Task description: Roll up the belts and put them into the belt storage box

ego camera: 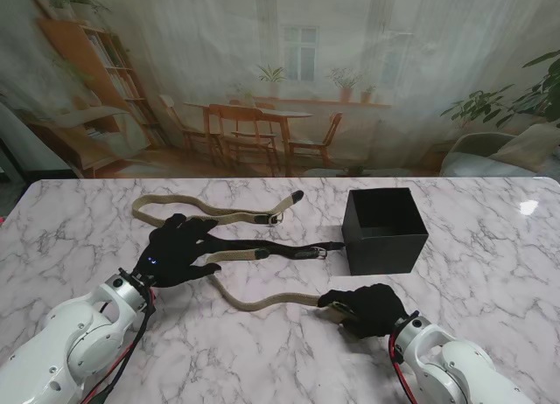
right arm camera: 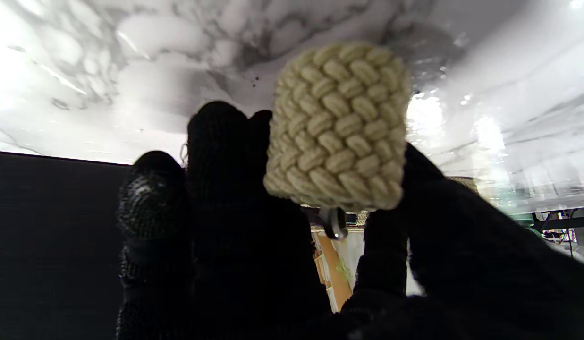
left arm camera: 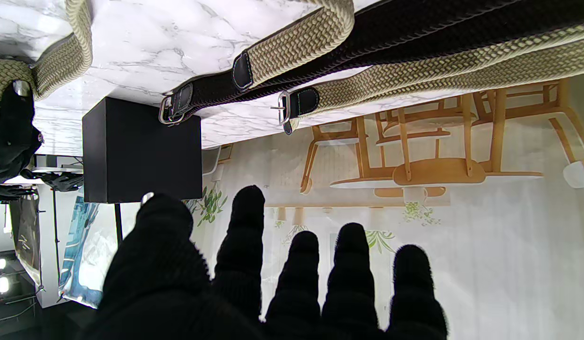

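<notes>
So these are braided, woven-elastic type belts, which I'd guess are light, floppy and a bit grippy rather than slick, meaning they won't hold a shape unless you keep the coil pinched. There look to be three on the marble tabletop (ego camera: 79, 220): a tan belt (ego camera: 214, 217) farthest from me, a black belt (ego camera: 280, 249) in the middle running toward the box, and a second tan belt (ego camera: 262, 301) nearest me. The belt storage box (ego camera: 383, 231) sits open-topped to the right of the black belt's buckle, apparently nothing in it yet, though I can't see the bottom. The right hand (ego camera: 367, 308) has its fingers curled around one end of the nearer tan belt, and the right wrist view shows the braided strap end (right arm camera: 338, 125) pinched between thumb and fingers with a bit of metal hardware (right arm camera: 334, 223) hanging under it. The left hand (ego camera: 179, 249) is spread flat with fingers apart, hovering over the straps near the black belt's tail and holding nothing as far as I can tell. I'd say start the roll at the stiffer end with the hardware, since that gives a solid core, and use the other hand to keep the loose strap flat and tensioned. Biggest risk is the coil springing open on release.
</notes>
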### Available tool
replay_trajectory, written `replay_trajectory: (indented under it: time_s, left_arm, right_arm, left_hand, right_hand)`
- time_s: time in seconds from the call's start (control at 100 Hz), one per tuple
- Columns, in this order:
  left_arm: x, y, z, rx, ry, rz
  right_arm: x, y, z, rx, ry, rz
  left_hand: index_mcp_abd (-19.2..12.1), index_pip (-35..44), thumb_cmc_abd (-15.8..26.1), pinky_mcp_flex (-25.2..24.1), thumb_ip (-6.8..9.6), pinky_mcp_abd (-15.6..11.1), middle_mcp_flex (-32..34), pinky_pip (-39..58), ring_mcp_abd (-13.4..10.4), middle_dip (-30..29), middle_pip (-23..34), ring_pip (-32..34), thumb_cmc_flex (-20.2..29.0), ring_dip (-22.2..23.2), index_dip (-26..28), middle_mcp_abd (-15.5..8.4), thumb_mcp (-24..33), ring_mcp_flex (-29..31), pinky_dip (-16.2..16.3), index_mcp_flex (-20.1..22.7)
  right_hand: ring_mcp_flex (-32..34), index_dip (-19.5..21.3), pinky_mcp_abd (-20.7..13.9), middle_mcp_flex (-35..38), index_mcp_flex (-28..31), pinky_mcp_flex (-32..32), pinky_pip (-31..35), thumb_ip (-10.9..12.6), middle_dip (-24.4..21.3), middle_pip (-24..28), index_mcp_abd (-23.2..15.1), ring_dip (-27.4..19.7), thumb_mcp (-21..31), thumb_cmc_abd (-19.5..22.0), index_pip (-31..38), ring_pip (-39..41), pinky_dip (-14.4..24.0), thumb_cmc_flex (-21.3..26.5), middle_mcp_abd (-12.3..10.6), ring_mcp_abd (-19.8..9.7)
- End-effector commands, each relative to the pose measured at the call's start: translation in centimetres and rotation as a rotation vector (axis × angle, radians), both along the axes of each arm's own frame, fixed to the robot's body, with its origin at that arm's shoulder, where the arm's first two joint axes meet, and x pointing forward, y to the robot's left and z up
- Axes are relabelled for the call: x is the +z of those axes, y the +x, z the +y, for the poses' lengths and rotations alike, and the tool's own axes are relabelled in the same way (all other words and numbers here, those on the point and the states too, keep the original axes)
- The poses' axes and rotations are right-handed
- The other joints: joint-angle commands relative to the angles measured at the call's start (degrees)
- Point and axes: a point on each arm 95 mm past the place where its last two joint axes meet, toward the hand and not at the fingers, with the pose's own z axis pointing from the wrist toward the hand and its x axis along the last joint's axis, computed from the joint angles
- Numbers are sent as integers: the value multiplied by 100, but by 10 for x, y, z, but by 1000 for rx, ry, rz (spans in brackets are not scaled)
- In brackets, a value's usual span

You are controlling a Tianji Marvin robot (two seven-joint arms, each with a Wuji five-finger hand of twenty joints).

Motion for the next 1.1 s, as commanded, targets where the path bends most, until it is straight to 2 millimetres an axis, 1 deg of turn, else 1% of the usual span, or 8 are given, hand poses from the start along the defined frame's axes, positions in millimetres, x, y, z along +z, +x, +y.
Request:
replay_trajectory:
  time_s: [0.0,0.08,0.18,0.36,0.55,0.84,1.03,1.09]
  left_arm:
    - [-2,0,0,3,6,11]
    - [-3,0,0,3,6,11]
    - [-3,0,0,3,6,11]
    - [-3,0,0,2,6,11]
    - [-3,0,0,4,5,11]
    - [-3,0,1,6,5,8]
    - [-3,0,1,6,6,8]
    - [-3,0,1,5,6,8]
  right_arm:
    - [0,0,1,1,-1,7]
    - [1,0,2,5,9,25]
    - [1,-1,2,8,15,36]
    - [5,-3,2,13,29,80]
    - [19,-12,-1,36,-9,252]
    - [28,-15,-7,64,-139,325]
    - [21,-10,-9,68,-214,260]
    - [19,-9,-8,68,-207,217]
  left_hand:
    - [119,-13,259,-108,76,189,-213,-197,76,-53,-102,-153,-36,-7,-33,67,-124,-100,-89,-60]
    - [118,-14,259,-110,76,184,-216,-200,57,-54,-104,-152,-36,-5,-34,68,-126,-102,-91,-61]
    - [117,-12,259,-106,76,183,-216,-200,71,-54,-103,-154,-39,-8,-33,67,-128,-99,-89,-57]
    - [112,-10,257,-107,76,189,-212,-205,38,-53,-101,-153,-46,-8,-32,72,-128,-92,-89,-54]
    - [122,-12,260,-118,76,192,-212,-215,79,-53,-102,-152,-46,-5,-33,71,-126,-103,-91,-57]
    - [127,-12,257,-119,76,196,-212,-225,72,-53,-103,-152,-40,-3,-32,71,-124,-104,-92,-56]
    - [120,-12,248,-116,76,200,-213,-227,78,-54,-104,-148,-40,-1,-32,73,-127,-97,-90,-57]
    - [121,-10,246,-118,77,201,-212,-230,41,-54,-103,-150,-39,-3,-31,71,-126,-94,-90,-53]
  right_hand:
    - [73,-19,234,570,610,111,180,418,84,298,-473,-114,625,554,248,305,-101,888,-321,-6]
    - [60,260,259,496,2278,-27,94,393,173,221,-225,-263,613,637,677,120,-143,986,-312,38]
    - [60,-1230,-170,570,2676,-104,-110,-348,-32,-273,1294,-407,368,-59,1667,-496,-164,817,-651,-148]
    - [-114,571,-452,108,2977,-624,-610,430,-514,-1048,2595,-646,323,165,-7,-2005,-243,-1091,-658,-158]
    - [-879,458,-865,-755,1922,-1066,-1079,556,-1309,-1903,3583,-1426,415,-3,-1086,-3276,-756,-1362,-499,-440]
    - [-1831,739,-1387,-1611,925,-1454,-1433,1362,-1868,-2753,3375,-2311,3085,-1009,-1234,-3962,-1298,-49,-1122,-1087]
    - [-1378,1084,-1668,-813,1033,-1133,-1079,724,-1856,-2678,2954,-2268,2320,-864,-718,-3677,-1902,932,-1706,-1450]
    - [-1056,1109,-1791,-382,1343,-905,-1055,74,-1751,-2553,2823,-2157,1394,-1038,-400,-3572,-1364,598,-1791,-1471]
